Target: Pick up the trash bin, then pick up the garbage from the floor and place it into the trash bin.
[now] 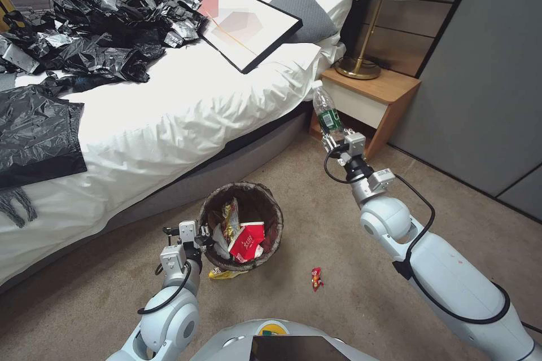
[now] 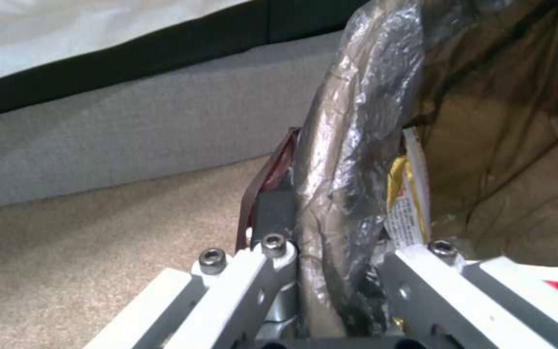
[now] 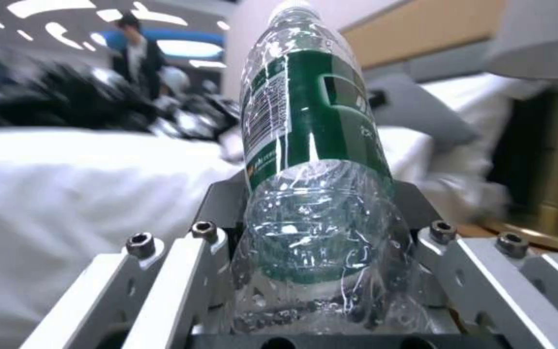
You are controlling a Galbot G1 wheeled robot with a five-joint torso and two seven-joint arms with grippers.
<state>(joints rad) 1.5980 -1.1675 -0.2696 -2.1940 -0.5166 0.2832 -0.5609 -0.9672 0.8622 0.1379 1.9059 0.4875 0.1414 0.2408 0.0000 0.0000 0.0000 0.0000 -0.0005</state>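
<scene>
We find the right gripper (image 1: 337, 138) clenched on the base of the green-labelled bottle (image 1: 326, 110), whose long axis runs straight out from the jaws. The trash bin (image 1: 241, 224), its rim pinched by the left gripper (image 1: 202, 235), sits below, well apart.

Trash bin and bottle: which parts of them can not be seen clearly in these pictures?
- Trash bin: its dark wall, head view, covered by the bag liner; its bottom, buried under litter.
- Yellow snack bag: head view, mostly under the bin.
- Bottle: its base, right wrist view, inside the right gripper.
</scene>
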